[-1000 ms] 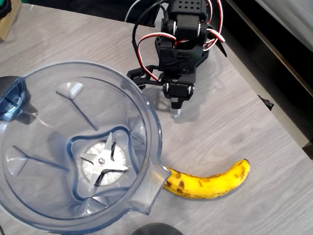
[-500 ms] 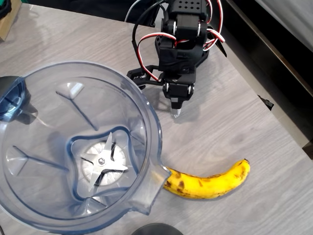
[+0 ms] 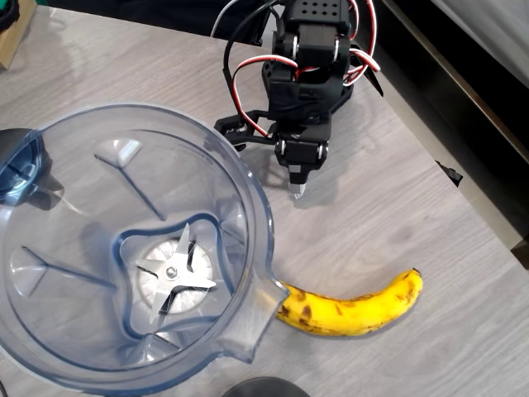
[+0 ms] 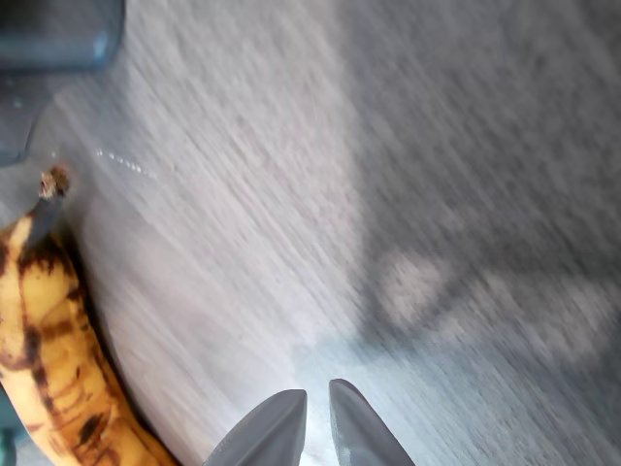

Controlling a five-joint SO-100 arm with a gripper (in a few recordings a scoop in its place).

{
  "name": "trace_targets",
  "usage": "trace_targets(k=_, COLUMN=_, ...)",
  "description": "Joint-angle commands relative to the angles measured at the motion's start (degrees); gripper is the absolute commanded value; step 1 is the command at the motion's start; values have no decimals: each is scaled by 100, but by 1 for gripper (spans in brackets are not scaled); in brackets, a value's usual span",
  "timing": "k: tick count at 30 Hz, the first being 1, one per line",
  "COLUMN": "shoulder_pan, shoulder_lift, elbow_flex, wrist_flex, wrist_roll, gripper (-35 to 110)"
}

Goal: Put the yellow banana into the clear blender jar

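In the wrist view the gripper (image 4: 317,419) has its fingertips nearly together with a thin gap between them, and it grips nothing. The yellow banana (image 3: 351,305) lies on the wooden table (image 3: 388,207), untouched, one end beneath the spout of the clear blender jar (image 3: 248,207). Nothing is done yet: reach, grasp, lift and drop all remain. The jar's tall rim looks like the main obstacle. A dark round object (image 3: 264,387), possibly a lid, peeks in at the lower edge.
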Motion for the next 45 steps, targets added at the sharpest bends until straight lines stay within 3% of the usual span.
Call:
trace_targets(k=1, shoulder_pan=-79, shoulder_lift=167, elbow_flex=62, wrist_flex=44, wrist_roll=316, gripper=0)
trace_targets(k=12, shoulder_pan=53, shoulder_lift=167, elbow_flex=70, wrist_flex=-167, wrist_roll=97, gripper=0)
trace_targets(k=29, shoulder_pan=-756, shoulder_lift=167, elbow_flex=70, wrist_flex=-70, wrist_roll=70, gripper=0)
trace_targets(k=36, shoulder_pan=-888, shoulder_lift=132, elbow_flex=-308, wrist_flex=-729, wrist_roll=-650, gripper=0)
trace_targets(k=39, shoulder_pan=-1354, shoulder_lift=-896, elbow_flex=-1529, wrist_flex=-721, wrist_roll=-589, gripper=0)
trace_targets(k=45, shoulder_pan=-2408, shoulder_lift=-5388, elbow_flex=-5221, wrist_flex=-105, wrist_roll=-246, gripper=0)
